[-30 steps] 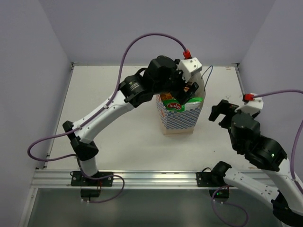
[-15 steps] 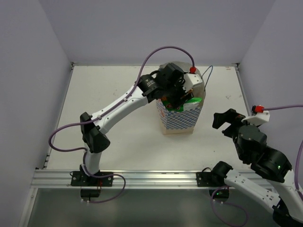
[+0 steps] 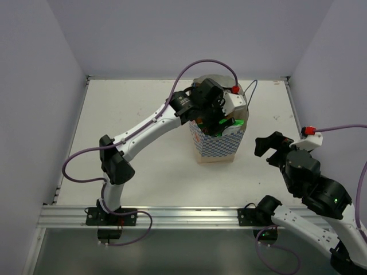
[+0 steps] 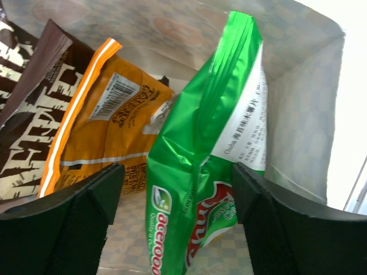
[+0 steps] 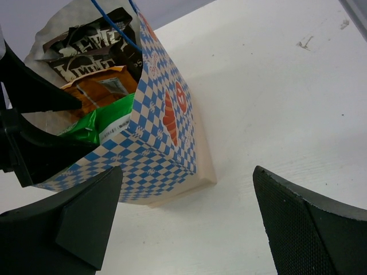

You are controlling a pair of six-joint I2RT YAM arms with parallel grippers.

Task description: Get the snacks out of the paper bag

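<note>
1. The paper bag (image 3: pixel 217 150) stands upright near the middle of the table (image 3: pixel 137 166). Its mouth is open upward, and a thin blue cord handle (image 5: pixel 112 23) arches over the rim.
2. We see the left gripper (image 4: pixel 175 197) reaching down into the bag's mouth. Its fingers are spread to either side of the green-and-white chip bag (image 4: pixel 215 132), with a gap showing at the left finger, so nothing is pinched.
3. The chip bag stands on edge inside the paper bag.
4. The orange packet (image 4: pixel 103 126) leans just beside it. A dark brown packet (image 4: pixel 26 109) with white lettering sits on the orange one's far side.
5. The right gripper (image 5: pixel 183 217) hovers over the table to the right of the paper bag, apart from it. Its fingers are wide apart and hold nothing.
</note>
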